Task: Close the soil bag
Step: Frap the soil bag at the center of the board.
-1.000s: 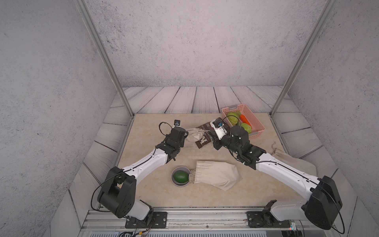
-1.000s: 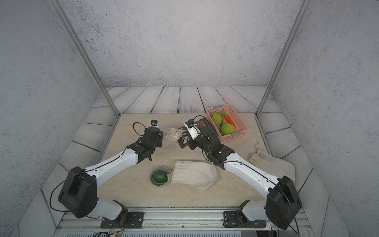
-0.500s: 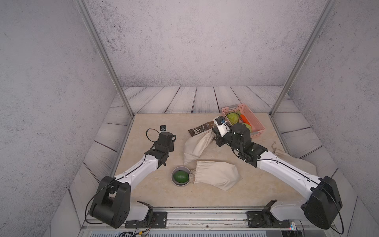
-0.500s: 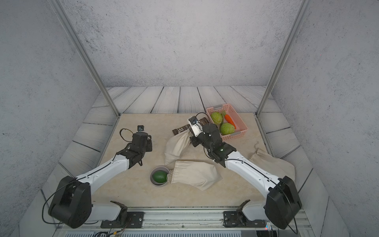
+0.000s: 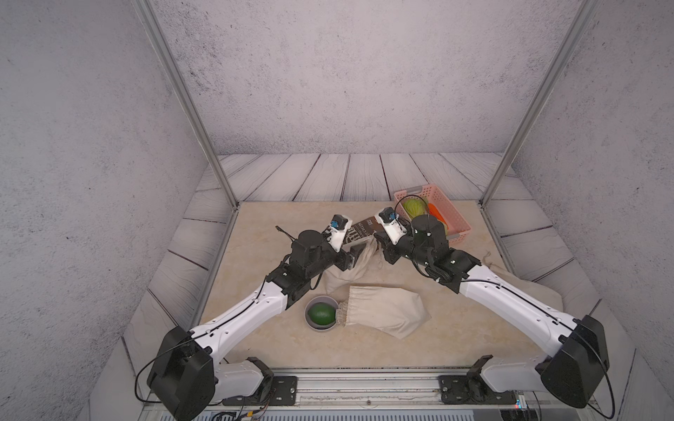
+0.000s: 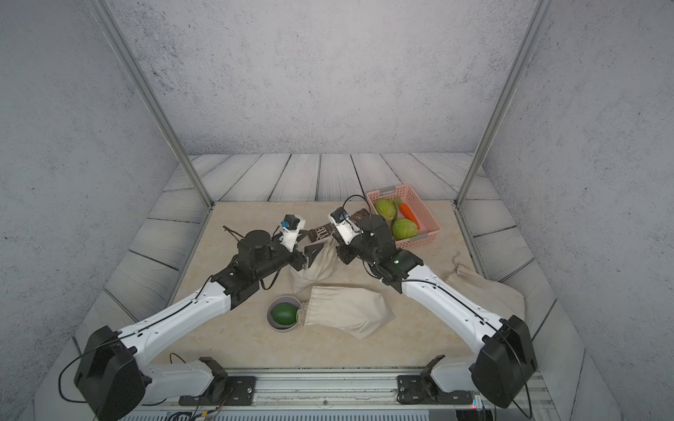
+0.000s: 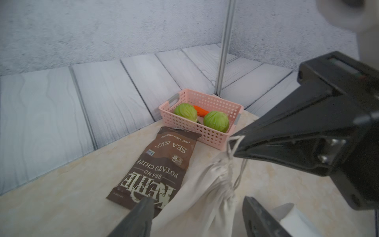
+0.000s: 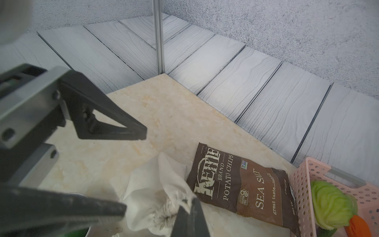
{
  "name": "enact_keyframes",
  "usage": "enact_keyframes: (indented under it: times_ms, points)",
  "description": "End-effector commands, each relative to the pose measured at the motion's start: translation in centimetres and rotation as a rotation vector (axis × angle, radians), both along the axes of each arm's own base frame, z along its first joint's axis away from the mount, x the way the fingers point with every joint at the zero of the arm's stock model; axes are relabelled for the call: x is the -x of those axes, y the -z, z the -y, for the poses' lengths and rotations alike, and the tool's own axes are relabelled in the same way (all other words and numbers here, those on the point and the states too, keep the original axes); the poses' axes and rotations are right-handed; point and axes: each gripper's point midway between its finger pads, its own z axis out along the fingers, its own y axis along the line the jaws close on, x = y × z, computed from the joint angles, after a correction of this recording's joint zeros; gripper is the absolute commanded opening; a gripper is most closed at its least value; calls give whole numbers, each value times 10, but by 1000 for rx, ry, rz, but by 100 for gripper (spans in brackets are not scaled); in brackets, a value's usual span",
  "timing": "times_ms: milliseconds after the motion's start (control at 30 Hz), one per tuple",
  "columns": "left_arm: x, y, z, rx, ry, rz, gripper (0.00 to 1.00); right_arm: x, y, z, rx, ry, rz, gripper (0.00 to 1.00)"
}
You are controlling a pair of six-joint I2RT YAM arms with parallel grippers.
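Beige soil bag [image 5: 349, 273] slants neck-up toward our right pincer [image 5: 378, 247] (clamped on it); our left pincer [image 5: 353, 258] has returned, open.

Off-task clutter on the tan tabletop [image 6: 233, 339].
Pink basket [image 6: 423, 237] at the far right: two cabbages [image 6: 386, 209], one carrot [image 6: 408, 212]. Kettle chip bag [image 7: 155, 166] lies flat beside it. Near front, a grey bowl [image 6: 271, 323] holds a green fruit [image 6: 284, 314]; a cloth sack [image 6: 346, 315] mouth touches the rim.

- Soil bag [image 5: 359, 266]: a cream cloth sack, its neck gathered shut by a thin white drawstring [image 7: 230, 162].
- It lies slack mid-table [image 5: 277, 226], with the neck end raised.
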Motion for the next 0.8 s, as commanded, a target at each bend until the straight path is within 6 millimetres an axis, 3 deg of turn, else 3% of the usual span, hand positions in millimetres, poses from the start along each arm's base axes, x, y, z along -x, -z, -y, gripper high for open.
enact_keyframes:
  times_ms: [0,267,467,667,767]
  points:
    - [8,-6,27,-38,103,67,74,12,-18,5,1,-26,13,0]
    - [-19,-8,28,-61,-5,106,62,20,-23,10,6,-35,20,0]
    - [-22,-13,38,-64,33,132,47,22,-22,10,3,-42,15,0]
    - [-17,-10,53,-73,122,135,44,22,-21,10,3,-43,13,0]
    - [-26,-1,50,-106,79,115,21,19,-24,16,10,-3,21,0]
